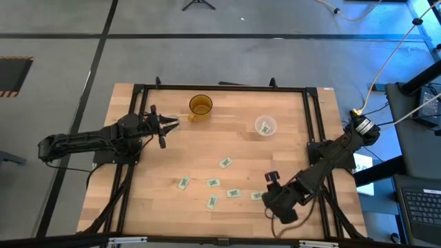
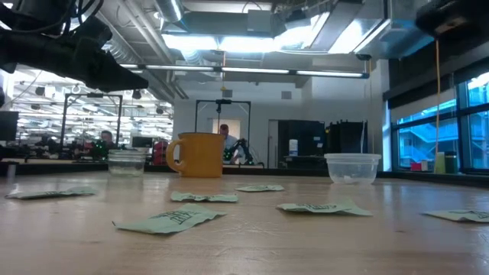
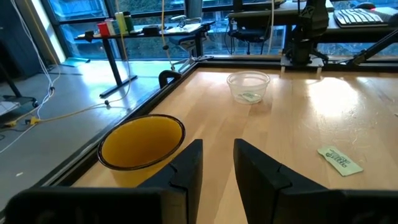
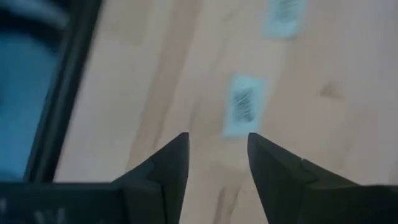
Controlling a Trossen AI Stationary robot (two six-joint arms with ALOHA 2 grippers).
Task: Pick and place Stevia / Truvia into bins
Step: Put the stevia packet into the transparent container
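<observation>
The wooden counter (image 1: 158, 200) carries a yellow mug (image 1: 200, 106) and a clear cup (image 1: 265, 126) — one packet inside. Right hand (image 4: 216, 152), fingers parted and empty, hovers over a sweetener packet (image 4: 242, 106); left hand (image 1: 173, 124) waits open by the mug.

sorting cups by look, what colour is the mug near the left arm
Amber-yellow mug, opaque, with a handle; the left wrist view shows it best.
</observation>
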